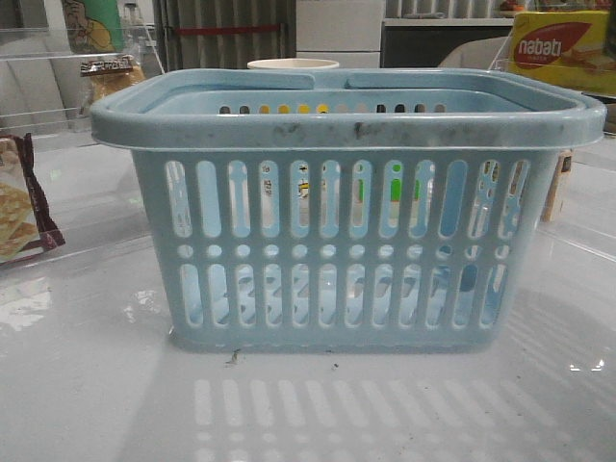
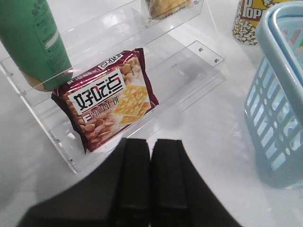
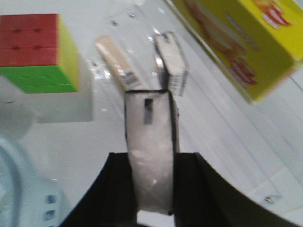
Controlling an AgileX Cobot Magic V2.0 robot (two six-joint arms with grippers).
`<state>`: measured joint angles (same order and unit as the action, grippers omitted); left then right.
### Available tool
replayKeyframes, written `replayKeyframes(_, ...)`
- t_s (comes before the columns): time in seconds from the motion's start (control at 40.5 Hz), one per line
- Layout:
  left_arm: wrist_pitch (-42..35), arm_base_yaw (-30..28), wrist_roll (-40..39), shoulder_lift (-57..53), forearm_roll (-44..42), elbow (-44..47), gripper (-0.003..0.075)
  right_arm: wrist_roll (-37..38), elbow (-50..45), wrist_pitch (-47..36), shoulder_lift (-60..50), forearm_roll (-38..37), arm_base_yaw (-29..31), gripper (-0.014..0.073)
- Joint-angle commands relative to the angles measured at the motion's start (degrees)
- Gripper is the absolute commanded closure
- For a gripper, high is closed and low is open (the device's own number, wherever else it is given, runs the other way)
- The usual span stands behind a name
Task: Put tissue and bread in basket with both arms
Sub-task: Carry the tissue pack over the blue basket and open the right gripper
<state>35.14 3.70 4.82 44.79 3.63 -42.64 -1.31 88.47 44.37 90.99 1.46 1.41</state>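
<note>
The light-blue basket [image 1: 346, 115] fills the middle of the front view, and neither gripper shows there. Its side shows in the left wrist view [image 2: 279, 94] and a corner in the right wrist view [image 3: 19, 189]. My right gripper [image 3: 150, 156] is shut on the tissue [image 3: 149, 132], a black-edged pack with a pale face held upright between the fingers. My left gripper [image 2: 151, 142] is shut and empty above the table, near a clear shelf. The bread [image 2: 168, 5], golden-brown in clear wrap, lies on the shelf's upper step, mostly cut off; it also shows in the front view [image 1: 109, 75].
A maroon cracker bag [image 2: 106, 101] and a green bottle [image 2: 35, 42] stand on the clear shelf [image 2: 189, 61]. A popcorn cup [image 2: 246, 21] is beside the basket. A colour cube [image 3: 38, 52], two slim packets [image 3: 170, 61] and a yellow box [image 3: 236, 42] lie beyond my right gripper.
</note>
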Motion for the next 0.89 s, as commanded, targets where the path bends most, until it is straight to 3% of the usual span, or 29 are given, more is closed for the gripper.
replayKeyframes(0.0, -4.1, 0.0, -0.2, -0.2, 0.6, -1.9, 0.0629, -0.2, 2.2, -1.3, -5.8, 1.4, -6.3, 0.0411)
replayKeyframes(0.247, -4.1, 0.0, -0.2, -0.2, 0.6, -1.9, 0.0629, -0.2, 1.8, -0.6, -5.3, 3.1, -22.4, 0.0411)
replayKeyframes(0.37, -4.1, 0.0, -0.2, -0.2, 0.6, -1.9, 0.0629, -0.2, 1.1, -1.5, -2.5, 3.2, -27.7, 0.0405)
replayKeyframes(0.469, -4.1, 0.0, -0.2, -0.2, 0.6, -1.9, 0.0629, -0.2, 1.0, -1.5, 0.3, 3.2, -30.1, 0.0315)
replayKeyframes(0.642, -4.1, 0.0, -0.2, -0.2, 0.6, -1.9, 0.0629, -0.2, 1.0, -2.3, 3.7, 2.5, -30.3, 0.0022)
replayKeyframes(0.716, -4.1, 0.0, -0.2, -0.2, 0.6, -1.9, 0.0629, -0.2, 1.0, -2.5, 3.3, 1.4, -30.3, -0.0022)
replayKeyframes(0.864, -4.1, 0.0, -0.2, -0.2, 0.6, -1.9, 0.0629, -0.2, -0.6, -3.5, -1.3, 0.3, -30.3, -0.0019)
